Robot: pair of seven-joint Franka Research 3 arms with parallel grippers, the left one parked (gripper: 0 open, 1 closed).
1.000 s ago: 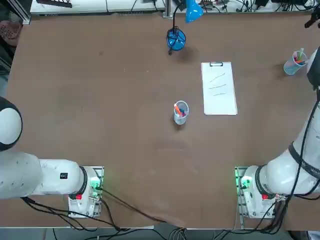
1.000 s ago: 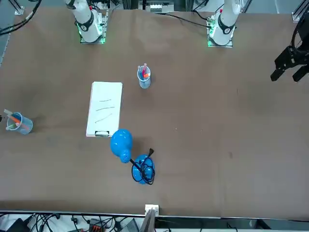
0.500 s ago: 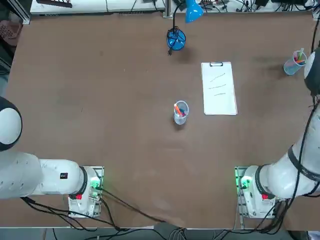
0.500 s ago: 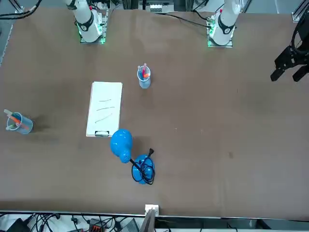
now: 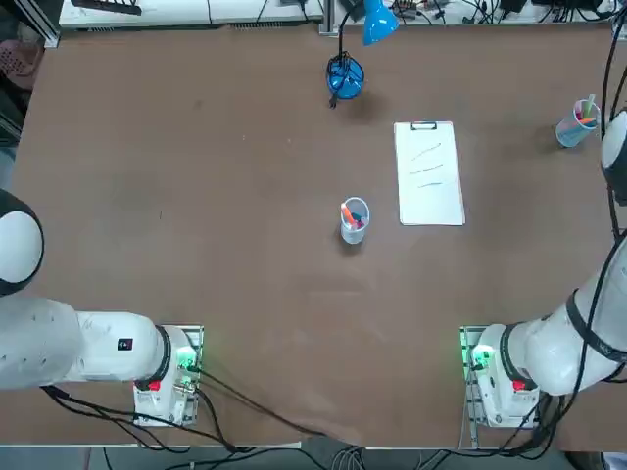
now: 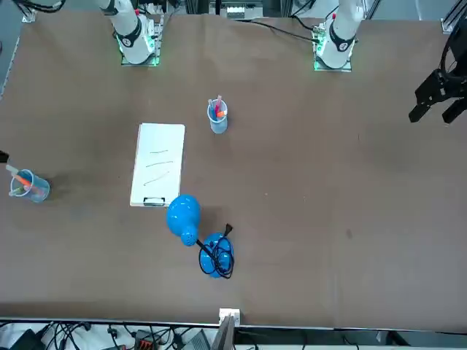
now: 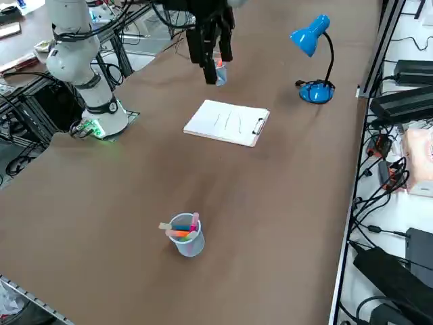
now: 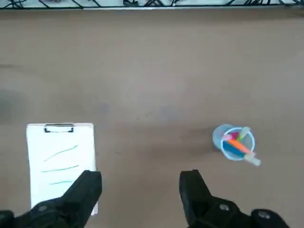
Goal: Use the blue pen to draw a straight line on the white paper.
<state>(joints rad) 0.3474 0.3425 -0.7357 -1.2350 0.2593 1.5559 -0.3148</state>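
The white paper (image 5: 429, 176) lies flat right of the table's middle, with a dark clip on its far short edge and thin strokes on it; it also shows as the paper (image 7: 226, 122) and the paper (image 8: 59, 156). A clear cup (image 7: 186, 235) near the table's right edge holds orange and pink pens, and the blue pen (image 7: 180, 229) shows among them. My right gripper (image 8: 140, 190) hangs high above the table, open with nothing between its fingers (image 8: 88, 187). It hovers over the stretch between the paper and that cup (image 8: 233, 142).
A second clear cup (image 5: 354, 217) with pens stands left of the paper. A blue desk lamp (image 5: 345, 76) with a round base and black cable sits at the far edge. Cables and boxes (image 7: 406, 101) run along the far side beyond the table.
The right arm has swung further towards the table's right edge, more of it leaving the top view. Its gripper stays open. Paper, cups and lamp have not moved.
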